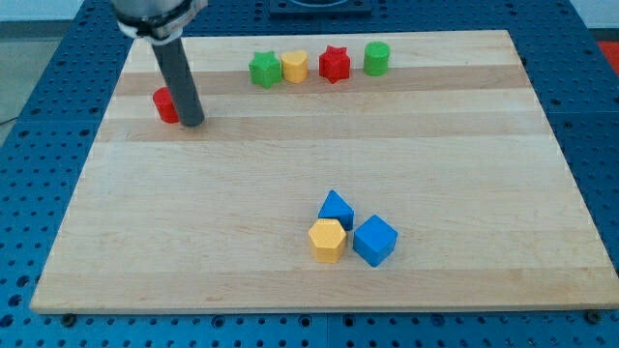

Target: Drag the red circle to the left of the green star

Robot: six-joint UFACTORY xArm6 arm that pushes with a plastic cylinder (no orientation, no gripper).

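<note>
The red circle (165, 104) lies on the wooden board near the view's upper left, partly hidden behind my rod. My tip (191, 124) rests against the circle's right, lower side. The green star (263, 70) sits in a row along the view's top, well to the right of the red circle and a little higher.
In the top row, right of the green star, stand a yellow block (294, 67), a red star (335, 64) and a green cylinder (376, 58). Lower middle holds a blue triangle (336, 208), a yellow hexagon (327, 240) and a blue cube (374, 240). The board's left edge (102, 135) is close to the circle.
</note>
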